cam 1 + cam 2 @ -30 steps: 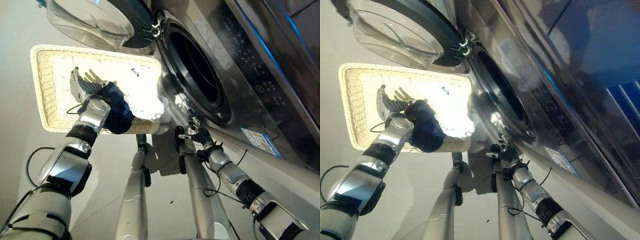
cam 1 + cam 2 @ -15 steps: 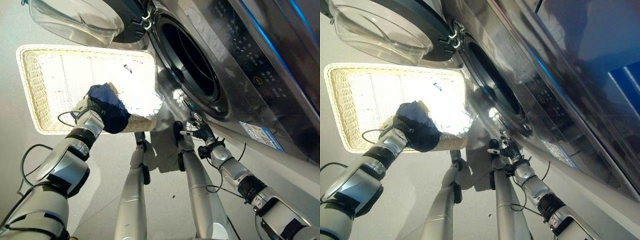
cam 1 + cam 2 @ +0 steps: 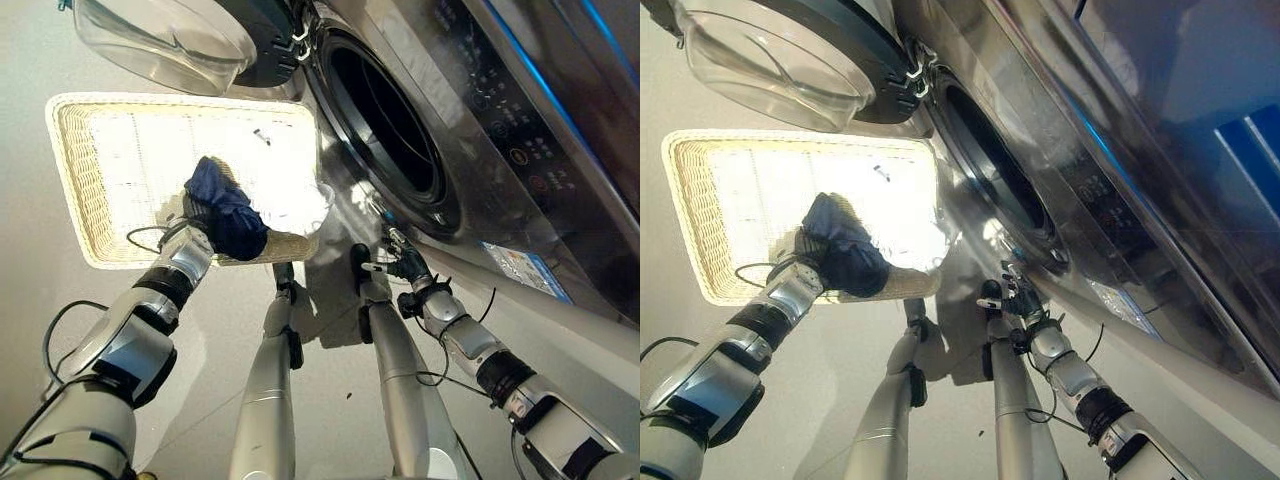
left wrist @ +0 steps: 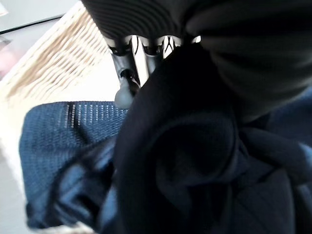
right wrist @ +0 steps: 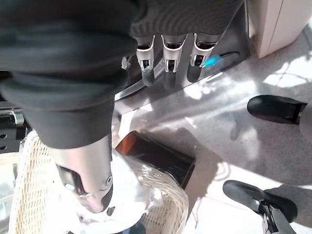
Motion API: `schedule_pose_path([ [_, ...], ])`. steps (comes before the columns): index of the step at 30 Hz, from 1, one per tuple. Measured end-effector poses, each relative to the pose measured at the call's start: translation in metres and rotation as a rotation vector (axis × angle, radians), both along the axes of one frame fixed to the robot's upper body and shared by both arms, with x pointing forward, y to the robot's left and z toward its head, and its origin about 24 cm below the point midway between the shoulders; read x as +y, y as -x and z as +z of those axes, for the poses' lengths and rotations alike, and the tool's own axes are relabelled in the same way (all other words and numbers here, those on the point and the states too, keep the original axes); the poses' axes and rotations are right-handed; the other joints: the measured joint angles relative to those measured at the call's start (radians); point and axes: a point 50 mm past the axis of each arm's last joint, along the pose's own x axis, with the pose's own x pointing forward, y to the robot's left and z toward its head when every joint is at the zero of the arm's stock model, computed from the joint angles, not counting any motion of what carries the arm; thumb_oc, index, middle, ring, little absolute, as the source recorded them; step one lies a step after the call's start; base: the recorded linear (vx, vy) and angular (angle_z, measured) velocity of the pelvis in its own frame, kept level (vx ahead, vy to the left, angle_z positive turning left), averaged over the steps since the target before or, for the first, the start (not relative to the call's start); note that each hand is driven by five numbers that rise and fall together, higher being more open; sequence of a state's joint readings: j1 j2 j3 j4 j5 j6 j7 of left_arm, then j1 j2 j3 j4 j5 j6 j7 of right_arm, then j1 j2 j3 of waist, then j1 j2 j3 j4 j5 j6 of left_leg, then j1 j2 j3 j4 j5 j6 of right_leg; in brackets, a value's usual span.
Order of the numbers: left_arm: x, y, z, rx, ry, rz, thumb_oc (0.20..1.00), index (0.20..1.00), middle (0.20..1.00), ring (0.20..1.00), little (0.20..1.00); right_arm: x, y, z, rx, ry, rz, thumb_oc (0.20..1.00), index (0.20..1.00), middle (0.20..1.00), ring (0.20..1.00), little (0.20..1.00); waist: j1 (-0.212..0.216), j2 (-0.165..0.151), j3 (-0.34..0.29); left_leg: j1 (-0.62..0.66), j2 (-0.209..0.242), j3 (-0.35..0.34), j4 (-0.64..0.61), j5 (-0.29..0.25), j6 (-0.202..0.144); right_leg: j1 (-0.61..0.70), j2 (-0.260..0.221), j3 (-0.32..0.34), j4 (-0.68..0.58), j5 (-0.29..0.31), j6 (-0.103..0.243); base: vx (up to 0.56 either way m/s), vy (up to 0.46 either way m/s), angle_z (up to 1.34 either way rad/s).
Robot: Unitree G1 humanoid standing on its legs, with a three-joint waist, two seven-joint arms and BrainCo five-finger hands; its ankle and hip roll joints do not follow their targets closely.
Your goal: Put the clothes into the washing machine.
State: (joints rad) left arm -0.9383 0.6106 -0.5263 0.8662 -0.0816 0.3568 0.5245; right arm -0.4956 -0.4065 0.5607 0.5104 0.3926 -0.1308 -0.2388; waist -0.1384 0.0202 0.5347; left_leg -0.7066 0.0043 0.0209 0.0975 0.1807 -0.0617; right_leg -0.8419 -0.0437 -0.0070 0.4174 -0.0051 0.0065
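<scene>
My left hand (image 3: 190, 238) is shut on a dark navy garment (image 3: 226, 216), its fingers (image 4: 137, 52) curled into the cloth. The bunched garment is held just above the near edge of the wicker basket (image 3: 76, 180). A white cloth (image 3: 292, 206) lies in the basket's corner closest to the machine. To the right stands the washing machine, its round drum opening (image 3: 386, 132) dark and uncovered. My right hand (image 3: 400, 263) hangs open by the machine's front, below the opening, holding nothing; its fingers (image 5: 166, 66) are straight.
The machine's glass door (image 3: 168, 38) is swung open over the far end of the basket. The control panel (image 3: 510, 120) runs along the machine's top. The basket sits on pale floor close against the machine's front.
My left hand, spread flat over the basket a second ago, has closed on the navy garment and lifted it a little. The right hand has stayed put. The camera has shifted slightly.
</scene>
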Motion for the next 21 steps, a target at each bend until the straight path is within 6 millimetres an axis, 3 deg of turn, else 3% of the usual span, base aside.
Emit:
schedule_pose_path([
  [6, -0.006, 0.007, 0.025, -0.316, 0.128, -0.025, 0.2, 0.2, 0.2, 0.2, 0.2, -0.005, 0.014, -0.02, 0.055, -0.002, -0.03, 1.0, 1.0, 1.0, 1.0, 1.0, 0.018, 0.001, 0.0, 0.04, 0.006, -0.023, -0.024, 0.012, -0.003, 0.047, 0.005, -0.018, -0.025, 0.001, -0.005, -0.01, -0.118, 0.04],
  [9, -0.002, 0.02, 0.019, -0.393, 0.164, -0.044, 0.2, 0.2, 0.2, 0.2, 0.2, -0.006, 0.019, -0.026, 0.067, -0.02, -0.048, 1.0, 1.0, 1.0, 1.0, 1.0, 0.036, 0.003, 0.001, 0.079, 0.008, -0.037, -0.034, 0.015, -0.006, 0.09, 0.004, -0.038, -0.029, -0.005, -0.016, -0.03, -0.079, 0.12],
  [13, 0.011, 0.046, -0.004, -0.394, 0.203, -0.051, 0.2, 0.2, 0.2, 0.2, 0.2, -0.017, 0.023, -0.032, 0.073, -0.029, -0.1, 1.0, 1.0, 1.0, 1.0, 1.0, 0.082, 0.025, 0.001, 0.157, 0.009, -0.059, -0.049, 0.012, -0.013, 0.171, 0.0, -0.058, -0.027, -0.031, -0.013, -0.01, -0.06, 0.15],
  [17, 0.019, 0.059, -0.01, -0.345, 0.199, -0.095, 0.2, 0.2, 0.2, 0.2, 0.2, -0.021, 0.022, -0.03, 0.068, -0.033, -0.115, 1.0, 1.0, 1.0, 1.0, 1.0, 0.135, 0.035, 0.002, 0.2, 0.008, -0.08, -0.056, 0.003, -0.015, 0.213, -0.005, -0.077, -0.01, -0.046, -0.021, -0.01, -0.044, 0.16],
  [21, 0.016, 0.07, -0.023, -0.267, 0.24, -0.174, 0.2, 0.2, 0.2, 0.2, 0.2, -0.023, 0.024, -0.033, 0.077, -0.033, -0.113, 1.0, 1.0, 1.0, 1.0, 1.0, 0.143, 0.038, 0.003, 0.272, 0.006, -0.087, -0.075, 0.008, -0.017, 0.285, -0.011, -0.087, -0.018, -0.054, -0.017, -0.01, -0.032, 0.1],
])
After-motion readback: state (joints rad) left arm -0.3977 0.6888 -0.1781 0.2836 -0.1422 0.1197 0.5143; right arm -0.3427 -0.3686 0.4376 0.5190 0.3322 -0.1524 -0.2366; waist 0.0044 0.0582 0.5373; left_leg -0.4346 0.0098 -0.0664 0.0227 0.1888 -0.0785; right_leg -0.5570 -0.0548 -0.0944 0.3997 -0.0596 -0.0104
